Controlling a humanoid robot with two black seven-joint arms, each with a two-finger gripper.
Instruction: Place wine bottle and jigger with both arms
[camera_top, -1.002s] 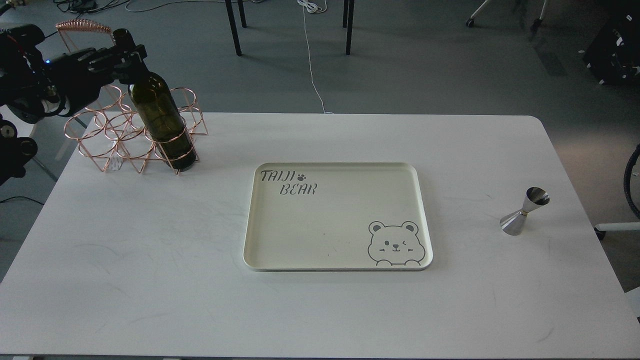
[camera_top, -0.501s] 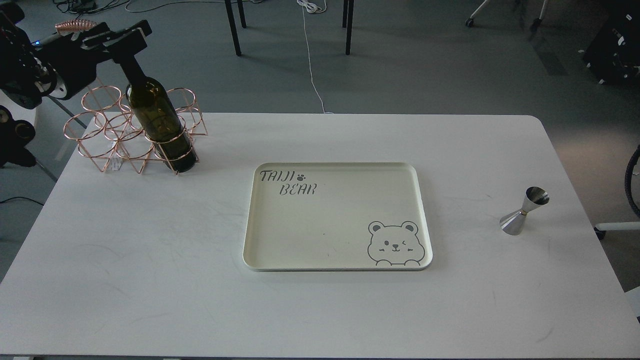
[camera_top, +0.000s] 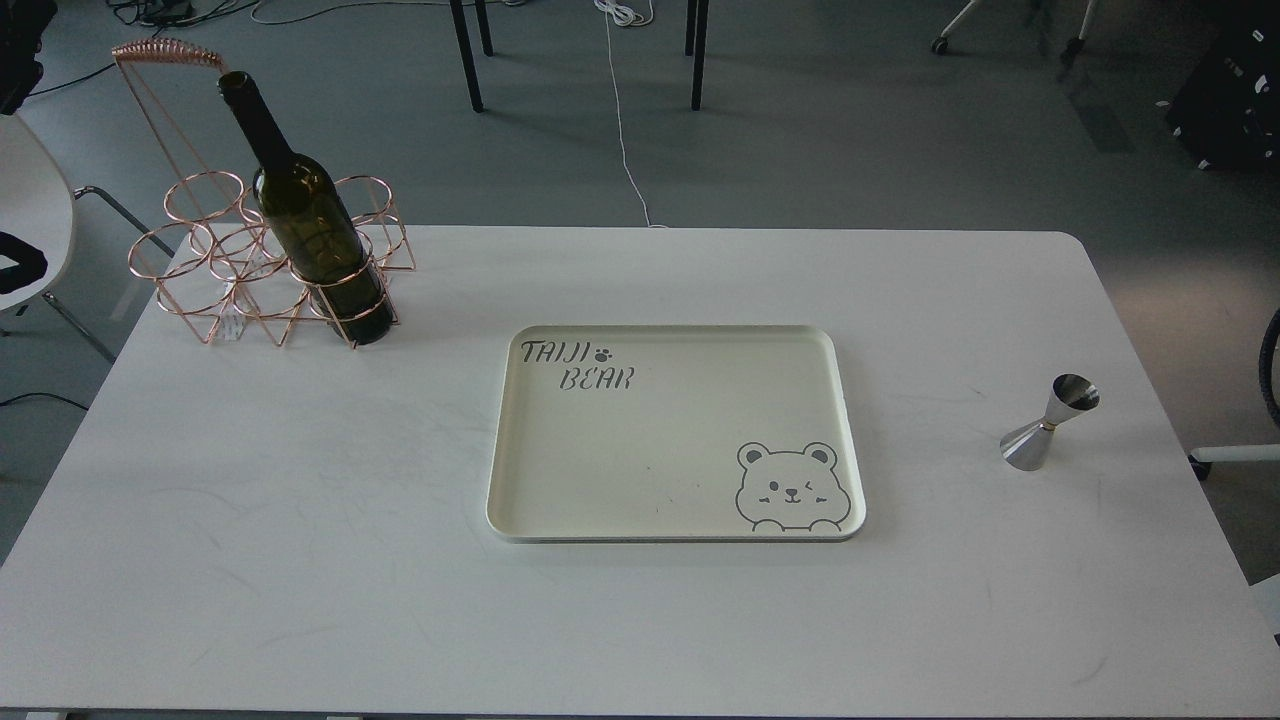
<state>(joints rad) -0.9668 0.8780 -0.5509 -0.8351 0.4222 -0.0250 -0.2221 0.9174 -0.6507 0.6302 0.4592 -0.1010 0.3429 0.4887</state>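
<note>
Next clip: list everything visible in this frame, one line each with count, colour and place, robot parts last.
wine bottle: 1, dark olive green, upright in the wire rack's front right ring, far left of the table.
wire rack: 1, copper, far left corner of the table.
tray: 1, cream, bear print, table centre, nothing on it.
jigger: 1, steel with gold waist, upright near the right edge.
table: 1, white.
chair: 1, white, partly visible, left of the table.
Robot arms: dark parts at the left and right edges only; no gripper in view.

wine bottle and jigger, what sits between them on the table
In the head view, the cream bear tray lies between the wine bottle and the jigger, with nothing on it.
</note>
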